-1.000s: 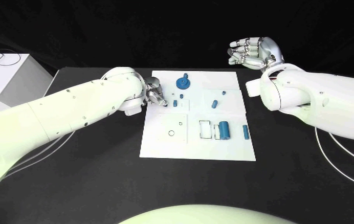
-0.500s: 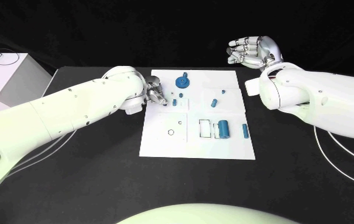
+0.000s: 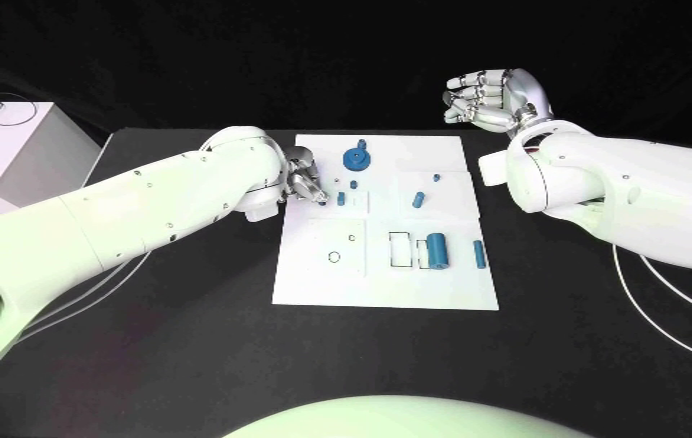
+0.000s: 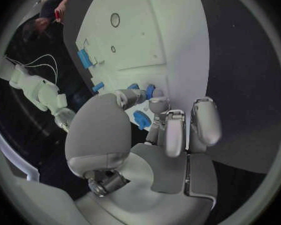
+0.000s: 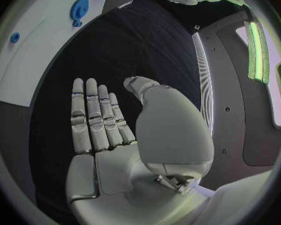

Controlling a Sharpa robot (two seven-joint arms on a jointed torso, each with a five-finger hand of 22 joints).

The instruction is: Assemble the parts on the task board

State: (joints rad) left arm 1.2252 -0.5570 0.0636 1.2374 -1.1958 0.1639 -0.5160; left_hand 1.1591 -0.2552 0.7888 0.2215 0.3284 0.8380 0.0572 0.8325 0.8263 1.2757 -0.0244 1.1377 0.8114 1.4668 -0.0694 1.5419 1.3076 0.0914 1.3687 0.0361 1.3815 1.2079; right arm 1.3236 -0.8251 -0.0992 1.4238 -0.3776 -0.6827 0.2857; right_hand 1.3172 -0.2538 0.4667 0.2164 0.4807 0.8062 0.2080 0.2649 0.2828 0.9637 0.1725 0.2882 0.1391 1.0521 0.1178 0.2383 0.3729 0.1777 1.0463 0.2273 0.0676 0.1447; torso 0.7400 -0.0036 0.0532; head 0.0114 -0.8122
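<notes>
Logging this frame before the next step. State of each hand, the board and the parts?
left hand: over the task board's edge, fingers curled beside a small blue part; grip unclear
right hand: raised off the board, holds nothing
task board: flat on table
blue gear: on board
blue cylinder: lying on board

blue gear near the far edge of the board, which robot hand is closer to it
Left. The left robot hand sits at the board's left edge, just beside the blue gear; the right robot hand is raised beyond the board's far right corner.
</notes>
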